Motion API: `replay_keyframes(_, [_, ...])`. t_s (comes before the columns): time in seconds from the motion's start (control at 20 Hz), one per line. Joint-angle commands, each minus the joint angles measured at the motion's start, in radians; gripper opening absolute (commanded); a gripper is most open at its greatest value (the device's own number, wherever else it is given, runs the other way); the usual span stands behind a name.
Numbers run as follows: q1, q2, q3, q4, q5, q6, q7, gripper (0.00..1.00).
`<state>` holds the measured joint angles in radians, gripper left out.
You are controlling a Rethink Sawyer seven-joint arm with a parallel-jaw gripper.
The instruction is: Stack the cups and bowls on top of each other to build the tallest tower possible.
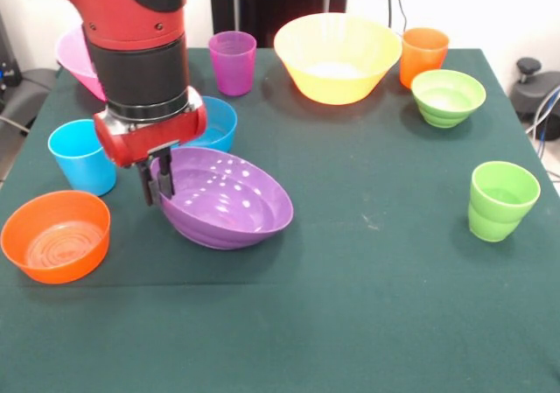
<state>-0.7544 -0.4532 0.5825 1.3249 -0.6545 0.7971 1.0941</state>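
My gripper comes down at the left, one finger inside and one outside the left rim of the wide purple bowl, and is shut on that rim. The bowl hangs tilted just above the green cloth. Right behind the gripper is a small blue bowl, half hidden. A sky blue cup and a small orange bowl stand to the left. Along the back are a pink bowl, a purple cup, a large yellow-orange bowl and an orange cup. A green bowl and a green cup stand at the right.
The table is covered in dark green cloth, and its edges run close to the pieces at the left and right. Cables and dark equipment lie beyond the right edge.
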Motion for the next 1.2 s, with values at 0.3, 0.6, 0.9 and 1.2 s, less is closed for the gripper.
replay_keyframes(0.3, [-0.019,0.049,0.034,-0.081,-0.071,0.103,-0.347,0.0])
replay_keyframes(0.6, [-0.016,0.06,0.038,-0.121,-0.068,0.135,-0.369,0.0])
replay_keyframes(0.9, [-0.03,0.073,0.049,-0.162,-0.07,0.169,-0.423,0.0])
replay_keyframes(1.2, [-0.045,0.079,0.063,-0.227,-0.087,0.22,-0.509,0.0])
